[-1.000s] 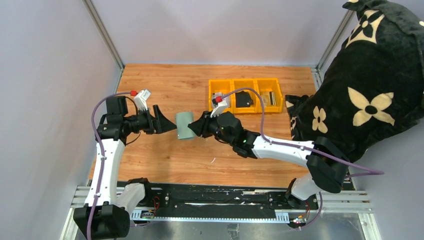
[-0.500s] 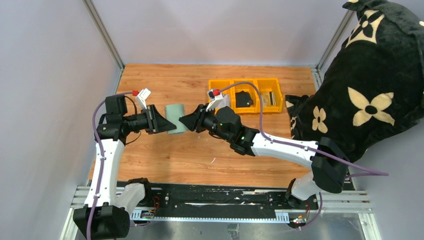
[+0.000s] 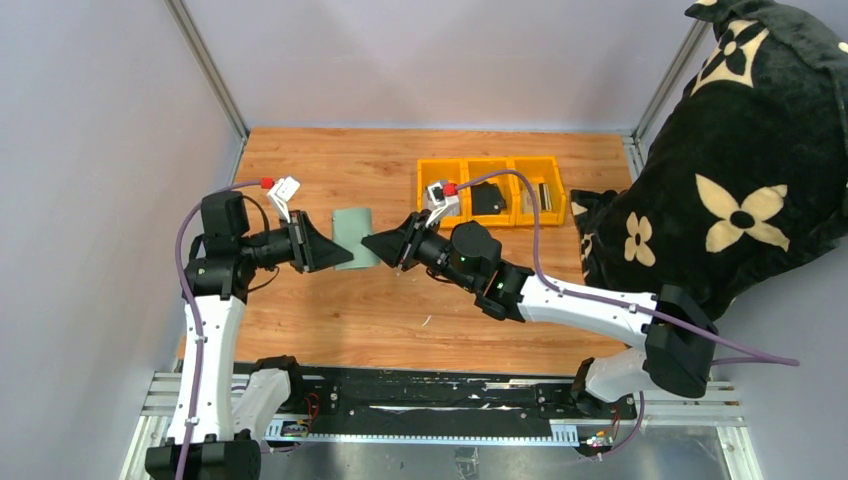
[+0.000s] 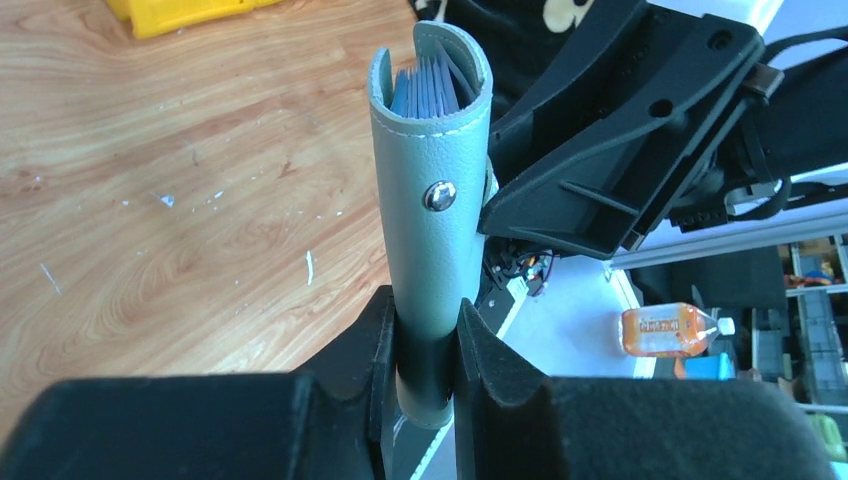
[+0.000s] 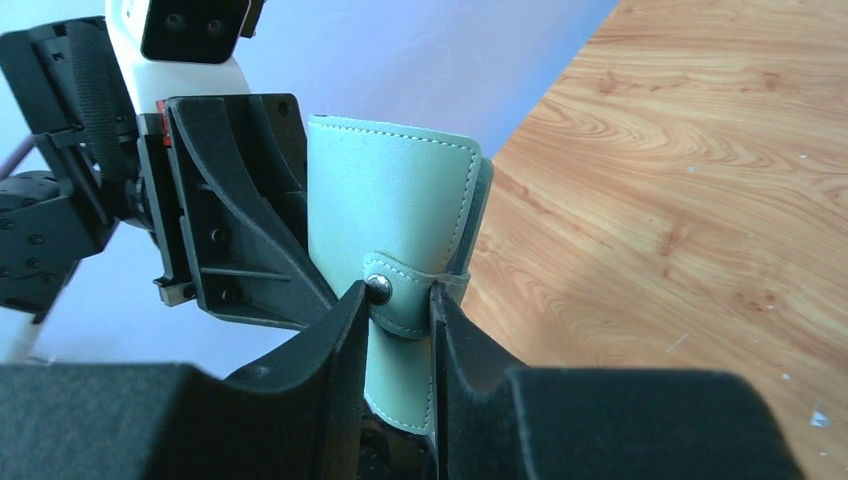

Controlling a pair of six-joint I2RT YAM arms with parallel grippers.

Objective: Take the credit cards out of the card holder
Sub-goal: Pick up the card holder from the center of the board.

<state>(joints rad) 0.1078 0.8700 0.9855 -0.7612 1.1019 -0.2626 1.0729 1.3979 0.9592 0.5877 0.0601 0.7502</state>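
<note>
**Card holder gripped from both sides, no cards out yet**

The left pincer is clamped on the lower edge of the pale grey-green folding leather card holder, 1 finger on each face. The right pincer is closed on the holder's small snap tab beside its metal stud. The holder stands on edge between the 2 pincers and appears lifted off the wooden worktop, left of centre and well apart from the row of 3 yellow plastic bins.

Progress, as I judge it: early. The holder has been picked up and is shared between both arms, but the flat bluish-grey credit cards show only as edges tucked inside the curled top of the fold. None lies on the worktop. Whether the tab is unsnapped cannot be told. Opening the fold, drawing each card out and setting it down all remain.

The left arm rises from its base at the near left, bends at the elbow and reaches level toward the centre. The right arm stretches low and diagonally from the near right, its wrist pointing left, so the 2 pincers face each other. A black flower-patterned cloth hangs at the far right.
</note>
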